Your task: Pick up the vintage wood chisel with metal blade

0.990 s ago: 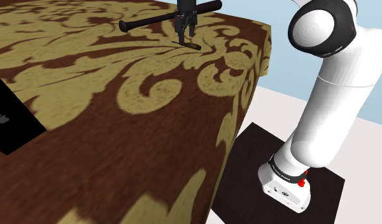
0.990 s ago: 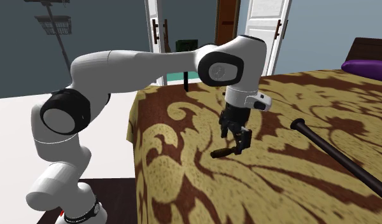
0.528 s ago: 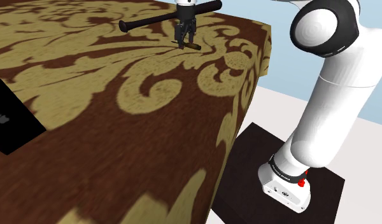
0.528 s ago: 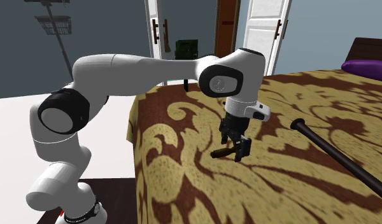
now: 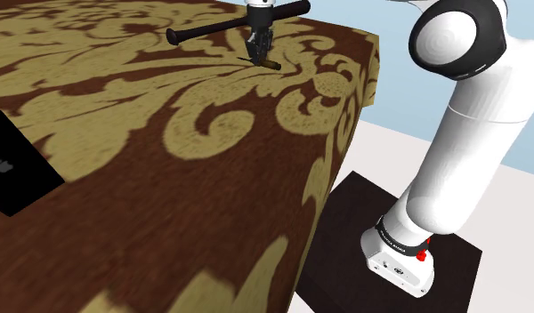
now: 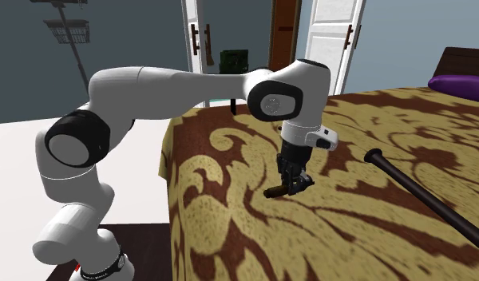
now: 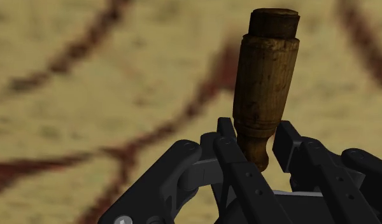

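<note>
The chisel has a worn brown wooden handle with a darker end cap; its blade is hidden behind the hand. It lies on the brown and gold patterned bed cover, close to the far corner in the shoulder view. My black gripper points straight down, shut on the handle's narrow neck, with one finger on each side. In the shoulder view the gripper stands over the small dark chisel. In the second exterior view the chisel pokes out sideways from the gripper.
A long dark bat-like stick lies just beyond the chisel, also visible as the stick. A black tablet rests at the cover's left edge. The bed edge drops off beside the dark stand. A purple pillow sits far back.
The fingers, open around the chisel a second ago, came down and have shut on its handle. The chisel still rests on the cover.
</note>
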